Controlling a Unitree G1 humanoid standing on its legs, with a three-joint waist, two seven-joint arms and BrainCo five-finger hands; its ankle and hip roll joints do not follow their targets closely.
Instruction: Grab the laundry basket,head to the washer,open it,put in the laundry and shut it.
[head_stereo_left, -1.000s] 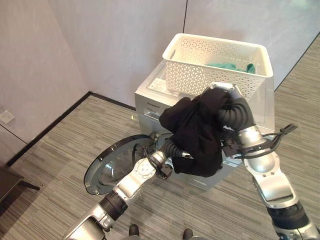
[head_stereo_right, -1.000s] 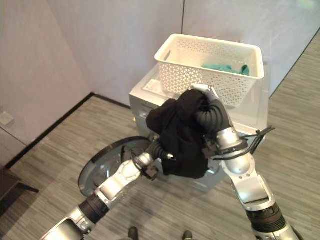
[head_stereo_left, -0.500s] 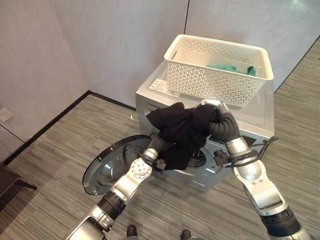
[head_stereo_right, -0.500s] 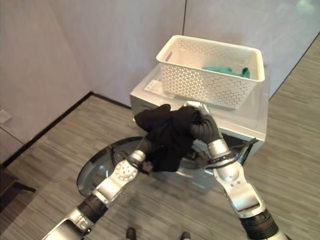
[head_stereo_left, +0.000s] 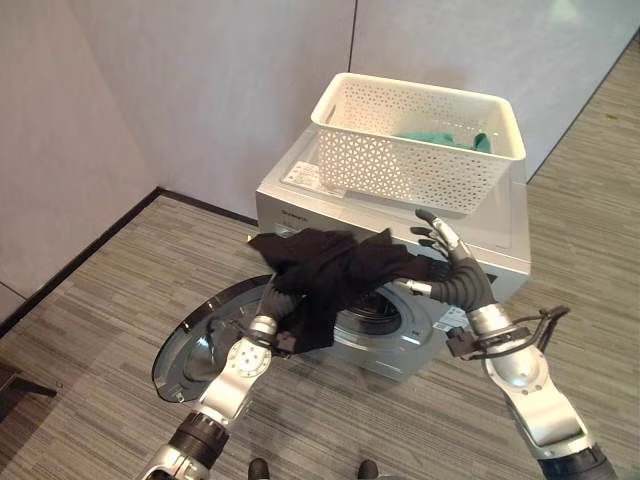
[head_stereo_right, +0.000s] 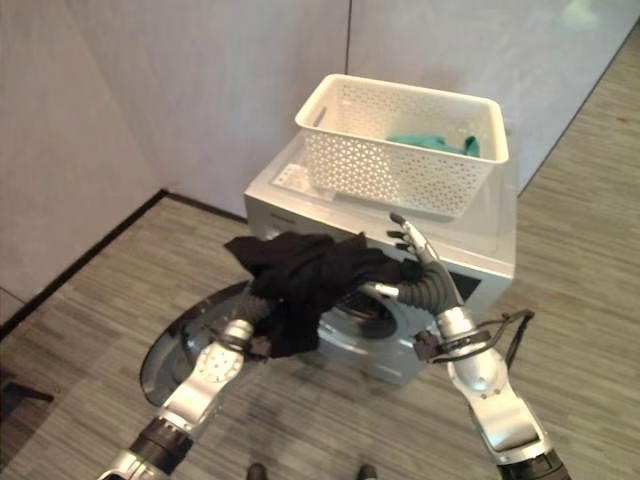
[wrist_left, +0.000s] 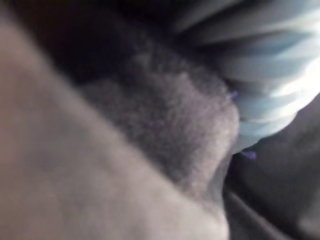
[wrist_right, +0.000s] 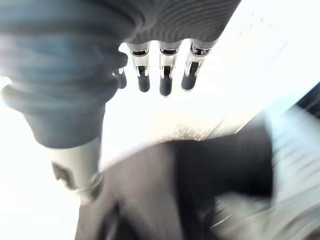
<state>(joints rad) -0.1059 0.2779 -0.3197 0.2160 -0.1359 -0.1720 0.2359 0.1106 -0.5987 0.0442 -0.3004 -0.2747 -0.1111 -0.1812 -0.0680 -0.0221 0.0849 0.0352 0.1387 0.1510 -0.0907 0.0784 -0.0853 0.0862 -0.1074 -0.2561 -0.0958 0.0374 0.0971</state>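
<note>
One black garment (head_stereo_left: 330, 270) hangs bunched across the front of the silver-grey front-loading washer (head_stereo_left: 300, 190), held by the left hand directly above and in front of the round drum opening (head_stereo_left: 385, 310). Its long axis runs crosswise, from the left side of the machine toward the right hand (head_stereo_left: 432, 240), with the bulk of the cloth sagging at the left end. The left hand (wrist_left: 270, 80) lies under that heavier end, buried in the fabric, so whether it is clenched or loose cannot be told. The right hand shows its fingers (wrist_right: 165, 75) straight and spread, gripping nothing, with the cloth's right end at its palm, between thumb and fingers.

The coming move likely turns on this: the opening lies below and behind the cloth, nearer the right hand, so the garment has to go down and inward to enter the drum. The round glass-fronted door (head_stereo_left: 200, 340) stands swung wide to the left, low beside the left forearm and out of the path.

The white perforated plastic laundry basket (head_stereo_left: 420, 145) sits on top of the washer, with a teal cloth (head_stereo_left: 440, 140) inside it.
</note>
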